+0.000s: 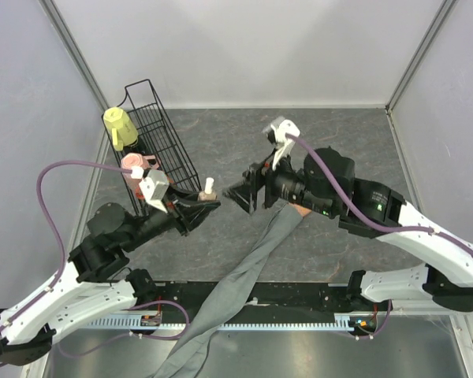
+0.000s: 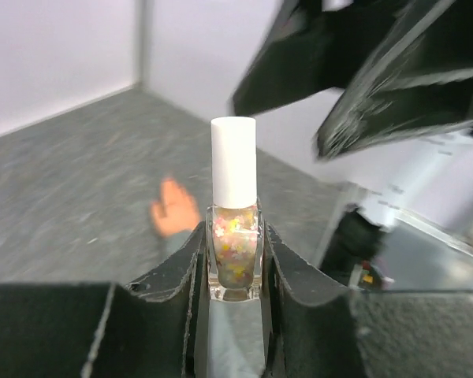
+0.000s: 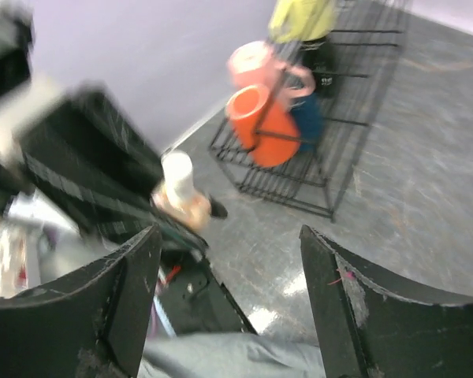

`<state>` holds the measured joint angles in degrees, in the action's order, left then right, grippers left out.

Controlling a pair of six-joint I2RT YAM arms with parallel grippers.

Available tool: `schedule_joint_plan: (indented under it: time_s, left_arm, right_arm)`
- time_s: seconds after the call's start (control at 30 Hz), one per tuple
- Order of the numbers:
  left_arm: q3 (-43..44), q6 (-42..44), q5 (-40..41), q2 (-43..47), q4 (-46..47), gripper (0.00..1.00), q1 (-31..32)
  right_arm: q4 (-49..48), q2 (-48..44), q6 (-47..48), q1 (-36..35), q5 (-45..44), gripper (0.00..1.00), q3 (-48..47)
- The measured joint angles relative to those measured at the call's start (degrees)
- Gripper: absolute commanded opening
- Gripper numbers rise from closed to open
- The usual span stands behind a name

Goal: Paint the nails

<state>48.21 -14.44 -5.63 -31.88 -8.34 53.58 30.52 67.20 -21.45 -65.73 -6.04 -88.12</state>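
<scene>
My left gripper is shut on a small glass nail polish bottle with a white cap, and holds it upright above the table. In the left wrist view the bottle sits between my fingers. My right gripper is open and empty, just right of the bottle, facing it. The bottle also shows in the right wrist view. The peach mannequin hand lies on the table beyond the bottle. Its nails are too blurred to make out. Its long grey sleeve runs to the near edge, and my right arm covers most of the hand.
A black wire basket stands at the back left, holding a yellow cup and pink and orange items. It also shows in the right wrist view, with an orange cup. White walls close the table in.
</scene>
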Motion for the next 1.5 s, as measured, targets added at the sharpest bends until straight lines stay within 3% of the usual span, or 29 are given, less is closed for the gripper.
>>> schedule_joint_plan:
  time_s: [0.2,0.33,0.43,0.67,0.77,0.8,0.87,1.13,1.37,1.5]
  left_arm:
    - [0.0,0.7,8.3,-4.5,-1.4,0.02,0.0]
    - [-0.1,0.7,10.4,-5.2,-1.8,0.02,0.0]
    - [-0.8,0.7,11.6,-4.5,-2.0,0.02,0.2]
    - [-1.7,0.7,13.0,-3.2,-1.4,0.02,0.2]
    - [-1.7,0.6,13.0,-2.9,-1.0,0.02,0.2]
    - [-1.7,0.6,12.9,-2.8,-0.9,0.02,0.2]
    - [-1.7,0.5,12.5,-2.8,-0.8,0.02,0.2]
    - [-1.7,-0.3,0.5,-1.9,-0.2,0.02,0.1]
    - [-1.8,-3.3,-25.4,-0.2,9.2,0.02,0.1]
    - [-1.7,-5.4,-38.0,-1.4,15.3,0.02,0.2]
  right_arm:
    - [10.9,12.7,-8.1,-4.6,-17.6,0.79,-16.3]
    - [15.1,19.3,-12.2,-9.0,-26.6,0.73,-19.1]
    - [17.2,21.0,-13.8,-9.9,-30.4,0.58,-19.8]
    - [18.2,21.1,-15.6,-10.8,-32.9,0.40,-20.9]
    - [18.1,21.0,-15.5,-10.8,-32.8,0.23,-20.8]
    - [18.0,21.0,-15.2,-10.8,-32.8,0.10,-20.8]
    - [17.6,20.8,-14.3,-10.8,-32.5,0.00,-20.5]
    - [11.5,14.1,-4.8,-10.1,-24.7,0.00,-11.8]
    - [-1.7,-2.8,7.3,-8.7,0.1,0.00,7.0]
    - [-6.0,-7.7,11.3,-8.3,11.2,0.00,10.3]
